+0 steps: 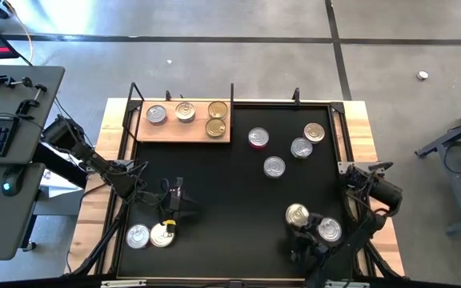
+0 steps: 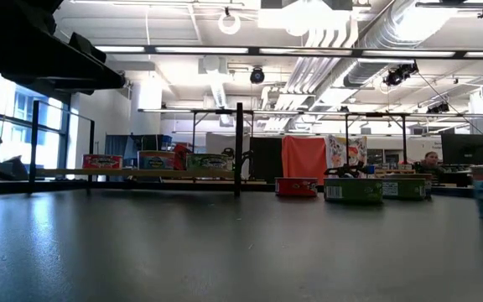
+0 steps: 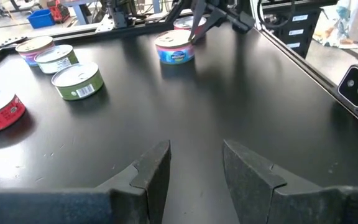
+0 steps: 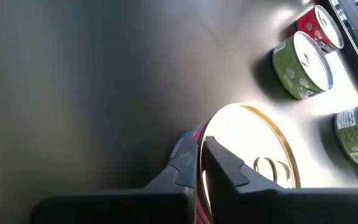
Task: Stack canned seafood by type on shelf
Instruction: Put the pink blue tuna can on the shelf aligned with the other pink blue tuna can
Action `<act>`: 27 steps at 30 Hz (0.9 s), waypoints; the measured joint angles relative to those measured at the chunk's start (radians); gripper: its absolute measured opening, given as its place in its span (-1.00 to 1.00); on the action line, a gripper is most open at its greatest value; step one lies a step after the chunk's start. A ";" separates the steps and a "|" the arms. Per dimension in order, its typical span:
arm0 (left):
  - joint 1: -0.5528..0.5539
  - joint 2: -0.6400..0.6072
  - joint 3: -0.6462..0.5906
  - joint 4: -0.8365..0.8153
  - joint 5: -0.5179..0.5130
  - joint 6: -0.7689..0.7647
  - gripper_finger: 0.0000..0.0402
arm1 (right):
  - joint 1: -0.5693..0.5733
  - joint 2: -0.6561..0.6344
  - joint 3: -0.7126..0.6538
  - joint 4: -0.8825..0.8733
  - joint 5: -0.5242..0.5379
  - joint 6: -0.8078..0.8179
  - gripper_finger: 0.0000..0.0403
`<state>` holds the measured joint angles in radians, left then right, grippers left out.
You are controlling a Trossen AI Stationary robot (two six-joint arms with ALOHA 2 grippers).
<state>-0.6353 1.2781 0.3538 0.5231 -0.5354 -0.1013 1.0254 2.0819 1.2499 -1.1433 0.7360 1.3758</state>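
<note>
1. Four cans stand on the shelf (image 1: pixel 184 130), a light-brown board at the far left edge of the black mat (image 1: pixel 214 200): a silver-lidded can (image 1: pixel 157 114), a second can (image 1: pixel 185 111), and two gold-lidded cans (image 1: pixel 217 110) (image 1: pixel 215 127) touching each other.
2. Four more cans lie loose on the mat to the right of the shelf: a red-sided can (image 1: pixel 258 138), a silver can (image 1: pixel 274 166), another silver can (image 1: pixel 301 148), and a gold-lidded can (image 1: pixel 314 132).
3. Two cans (image 1: pixel 138 236) (image 1: pixel 162 234) sit side by side at the near left of the mat.
4. Left gripper (image 1: pixel 172 210) hovers just beyond that pair. Its fingers (image 3: pixel 157 171) stand partly apart, with only bare mat between them; nothing is held.
5. Right gripper (image 1: pixel 302 232) is at the near right of the mat, next to a gold-lidded can (image 1: pixel 297 214) and a silver-lidded can (image 1: pixel 329 230).
6. Right wrist view: the fingers (image 4: pixel 225 163) are pinched together on the rim of the gold-lidded can (image 4: pixel 253 155), which has a red side.
</note>
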 joint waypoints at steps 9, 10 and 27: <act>0.000 0.000 0.000 -0.001 0.000 0.000 -0.31 | -0.136 0.006 -0.003 0.188 0.169 -0.241 -1.00; 0.000 0.000 0.000 0.000 0.000 0.000 -0.31 | -0.154 0.006 -0.003 0.226 0.180 -0.294 -1.00; -0.147 -0.104 0.000 -0.004 -0.149 0.165 -0.31 | -0.485 0.012 -0.006 1.125 -0.006 -1.415 -0.99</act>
<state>-0.7820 1.1740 0.3542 0.5196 -0.6841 0.0637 0.5401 2.0940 1.2443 -0.0180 0.7300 -0.0387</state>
